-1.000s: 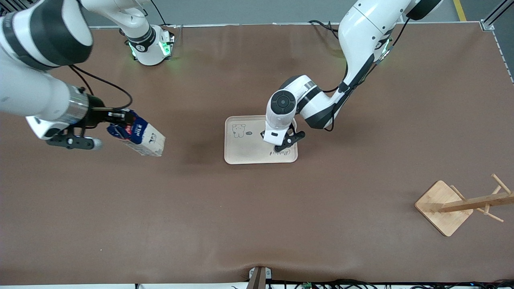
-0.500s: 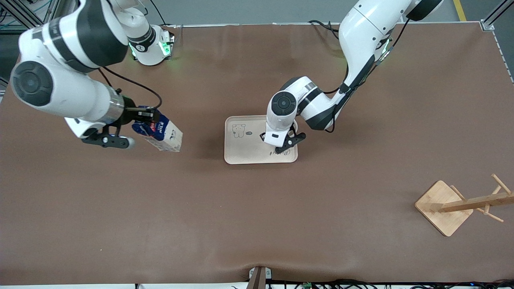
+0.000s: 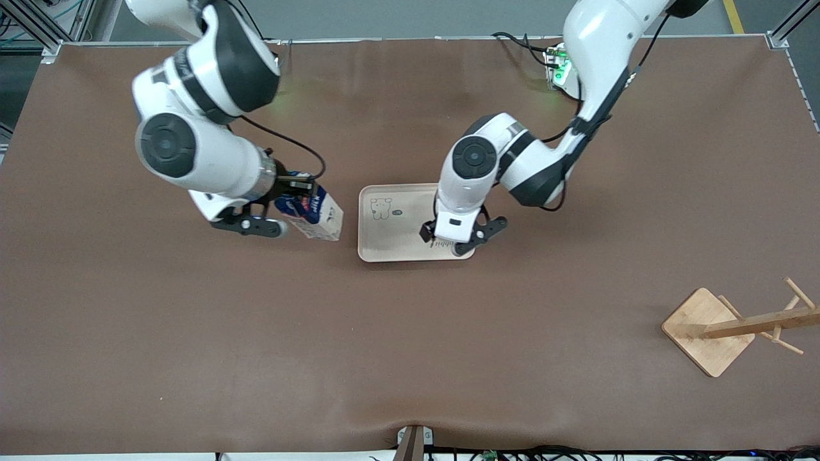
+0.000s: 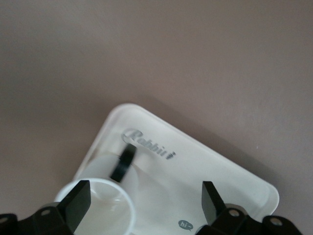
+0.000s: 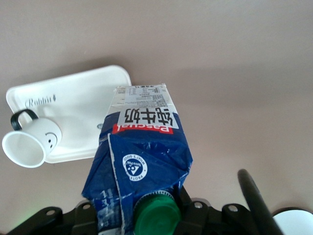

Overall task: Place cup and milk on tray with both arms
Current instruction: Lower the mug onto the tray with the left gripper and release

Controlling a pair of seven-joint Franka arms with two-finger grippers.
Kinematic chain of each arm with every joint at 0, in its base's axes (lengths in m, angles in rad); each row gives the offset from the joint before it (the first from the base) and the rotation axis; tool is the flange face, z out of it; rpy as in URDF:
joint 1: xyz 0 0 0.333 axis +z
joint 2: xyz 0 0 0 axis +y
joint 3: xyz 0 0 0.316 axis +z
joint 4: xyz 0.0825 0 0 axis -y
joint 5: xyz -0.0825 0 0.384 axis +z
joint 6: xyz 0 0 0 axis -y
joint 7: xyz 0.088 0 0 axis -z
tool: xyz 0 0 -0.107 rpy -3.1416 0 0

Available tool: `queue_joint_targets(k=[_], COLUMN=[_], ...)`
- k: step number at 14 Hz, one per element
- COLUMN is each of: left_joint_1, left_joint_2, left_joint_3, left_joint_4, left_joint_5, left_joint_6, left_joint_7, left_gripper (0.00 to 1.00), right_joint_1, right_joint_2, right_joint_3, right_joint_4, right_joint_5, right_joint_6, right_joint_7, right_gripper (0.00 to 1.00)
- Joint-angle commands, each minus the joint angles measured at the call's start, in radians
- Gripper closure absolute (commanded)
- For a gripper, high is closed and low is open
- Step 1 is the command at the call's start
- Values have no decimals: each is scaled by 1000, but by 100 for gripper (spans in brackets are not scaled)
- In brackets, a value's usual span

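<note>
The right arm reaches in from its base, elbow bent, wrist turned sideways; the right gripper (image 3: 291, 195) is clamped on the top of the dark blue milk carton with a green round cap (image 5: 142, 156), which hangs tilted over the brown table (image 3: 410, 333), just beside the cream rectangular tray with a bear drawing (image 3: 391, 240). The left arm bends down over the tray; the left gripper (image 4: 144, 203) has its fingers (image 4: 78, 203) spread apart above the small white mug with a black handle (image 5: 32, 139), which stands on the tray at the end toward the left arm. A bamboo rack with pegs (image 3: 737, 326) stands well apart, near the left arm's end, nearer the front camera.
</note>
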Motion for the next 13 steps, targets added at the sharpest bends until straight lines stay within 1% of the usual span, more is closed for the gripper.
queue_joint_targets(k=[1,2,3,6,8,10,13], left_joint_1=[60,93,124,187,224,262,311], left_joint_2=[-28,-45,-62,-108,-125,-146,-159], left_joint_3=[-3,-5,-8,-5,-5,-3,-3], left_joint_4=[101,124,127,129,129,129,138], left_joint_5=[24,23,18,17,23,24,24], left_joint_6=[-167,-210,-235,-241,-241,-252,-298], left_joint_7=[98,145,196,271,287,308,423], left_gripper=[0,0,0,0,0,0,0], right_joint_1=[83,102,123,190,203,203,228], right_joint_2=[65,85,105,162,191,215,260], right_joint_3=[-13,-11,-11,-13,-11,-11,-11], right_joint_4=[41,59,79,130,150,165,165], right_joint_5=[-10,-9,-12,-65,-72,-72,-69], right_joint_6=[-1,-2,-4,-2,3,12,133], right_joint_7=[93,133,141,152,193,190,201], right_gripper=[100,100,100,100,100,100,100])
